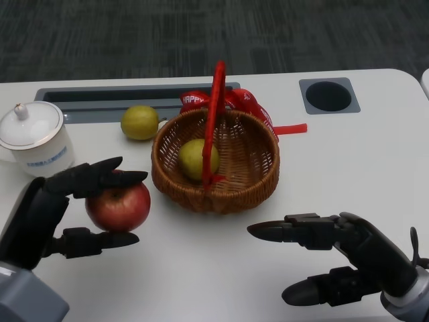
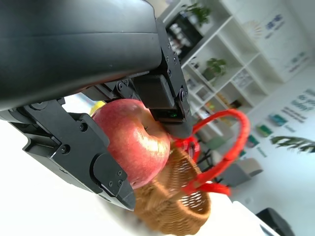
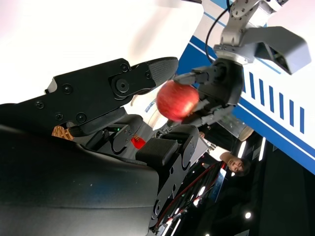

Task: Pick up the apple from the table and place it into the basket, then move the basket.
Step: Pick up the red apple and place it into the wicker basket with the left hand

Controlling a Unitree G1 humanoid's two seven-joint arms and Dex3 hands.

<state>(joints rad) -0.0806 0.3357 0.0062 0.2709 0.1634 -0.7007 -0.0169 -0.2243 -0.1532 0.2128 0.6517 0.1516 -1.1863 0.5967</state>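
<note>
A red apple (image 1: 118,205) hangs in the air above the table's left front, just left of the wicker basket (image 1: 255,181). My left hand (image 1: 64,204) grips it, with fingers over its top and the thumb beneath. The left wrist view shows the apple (image 2: 134,140) held between the black fingers (image 2: 167,105), the basket (image 2: 172,209) and its red handle (image 2: 221,147) behind it. A yellow-green fruit (image 1: 198,159) lies inside the basket. My right hand (image 1: 328,258) hovers at the front right, fingers apart and holding nothing. The right wrist view shows the apple (image 3: 177,100) in the far hand.
A second yellow-green fruit (image 1: 139,122) lies behind the apple. A white lidded cup (image 1: 33,137) stands at the far left. A red ribbon (image 1: 241,104) trails behind the basket. A grey slot and a round hole (image 1: 328,96) are set into the table's back. A person (image 3: 236,164) stands beyond.
</note>
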